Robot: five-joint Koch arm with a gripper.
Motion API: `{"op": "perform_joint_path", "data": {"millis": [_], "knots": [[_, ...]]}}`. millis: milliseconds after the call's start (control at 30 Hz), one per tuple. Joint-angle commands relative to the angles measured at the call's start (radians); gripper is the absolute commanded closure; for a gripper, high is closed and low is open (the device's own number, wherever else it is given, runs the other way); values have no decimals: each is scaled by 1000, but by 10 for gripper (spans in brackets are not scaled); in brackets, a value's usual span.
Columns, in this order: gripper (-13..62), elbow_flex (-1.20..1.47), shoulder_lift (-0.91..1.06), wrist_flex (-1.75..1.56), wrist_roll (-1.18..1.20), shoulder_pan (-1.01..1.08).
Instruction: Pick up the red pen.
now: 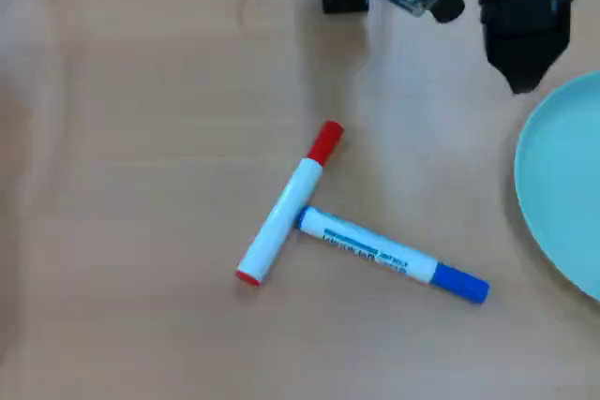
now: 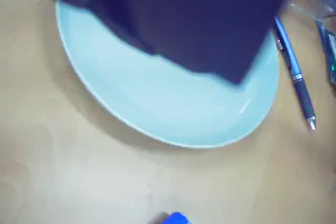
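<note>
The red pen, a thick white marker with a red cap and red butt end, lies diagonally on the wooden table in the middle of the overhead view, cap toward the top. It does not show in the wrist view. My gripper is a black shape at the top right of the overhead view, far from the pen and just above the plate's edge. In the wrist view it is a dark blurred mass over the plate. Its jaws do not show apart, so I cannot tell its state.
A white marker with blue cap and blue label lies with one end touching the red pen's barrel; its blue tip shows in the wrist view. A pale blue plate sits at the right. A blue ballpoint pen lies beside the plate.
</note>
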Motion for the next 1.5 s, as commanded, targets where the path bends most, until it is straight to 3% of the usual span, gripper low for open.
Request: {"op": "perform_joint_path", "data": {"millis": [0,367,633,800,1067,1467], "knots": [[557,37,-75,12,-218,49],[557,29,-77,12,-253,40],[558,49,-69,32,-795,58],[551,51,-46,101,-1083,187],[341,97,-48,149,-1385,419],[229,342,-58,143,-1649,638]]}}
